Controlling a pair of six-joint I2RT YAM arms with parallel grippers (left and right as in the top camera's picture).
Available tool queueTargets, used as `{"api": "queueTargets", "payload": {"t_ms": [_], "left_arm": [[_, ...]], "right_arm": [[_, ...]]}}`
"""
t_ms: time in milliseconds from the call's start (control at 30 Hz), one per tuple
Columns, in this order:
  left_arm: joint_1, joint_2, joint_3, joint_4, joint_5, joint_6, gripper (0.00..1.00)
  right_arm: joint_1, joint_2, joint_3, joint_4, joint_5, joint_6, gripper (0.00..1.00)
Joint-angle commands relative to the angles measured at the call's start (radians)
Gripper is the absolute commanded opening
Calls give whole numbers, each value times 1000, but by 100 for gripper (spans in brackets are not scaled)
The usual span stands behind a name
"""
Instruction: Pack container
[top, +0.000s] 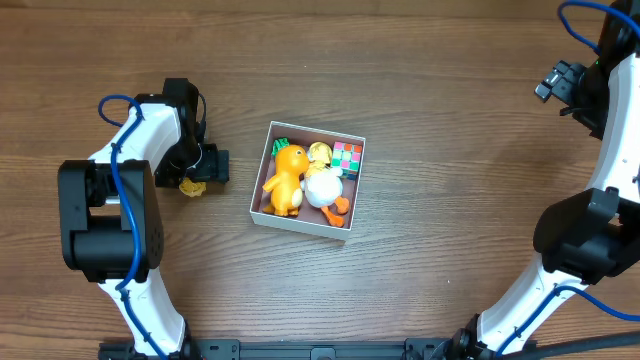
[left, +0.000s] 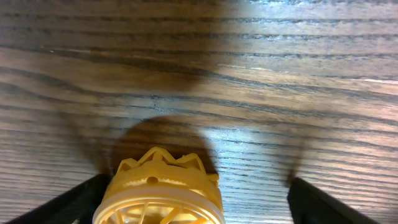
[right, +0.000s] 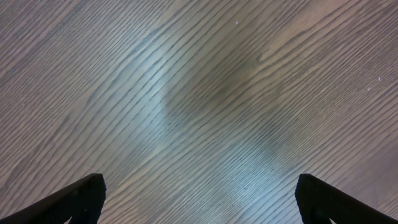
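Observation:
The container (top: 300, 227) is a square shallow white-walled box at the table's middle. It holds an orange duck toy (top: 286, 180), a white and yellow toy (top: 324, 186), a colourful cube (top: 347, 158) and a bit of something green. My left gripper (top: 203, 172) is low over the table, left of the box. It is open around a small yellow ribbed toy (top: 192, 187). In the left wrist view (left: 193, 208) the toy (left: 159, 193) lies against the left finger, and the right finger stands well apart. My right gripper (top: 557, 83) is open and empty at the far right (right: 199, 199).
The dark wood table (top: 450, 150) runs all round the box. The left arm's white links and blue cable (top: 125, 170) lie along the left side. The right arm (top: 590, 230) stands along the right edge.

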Motion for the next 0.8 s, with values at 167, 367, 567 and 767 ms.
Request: {"api": "queueTargets", "payload": {"t_ms": [167,367,567,767], "left_arm": [[6,18,-2,-20,14,15,72],[6,17,48,-51,23,14,64],[6,17,249,-162,18,24,56],[5,17,412,-252,17,37,54]], "right_arm": [[3,-17,0,3,0,-3,100],[3,-17,0,3,0,-3,100],[3,-17,0,3,0,-3,100],[3,-17,0,3,0,-3,100]]}}
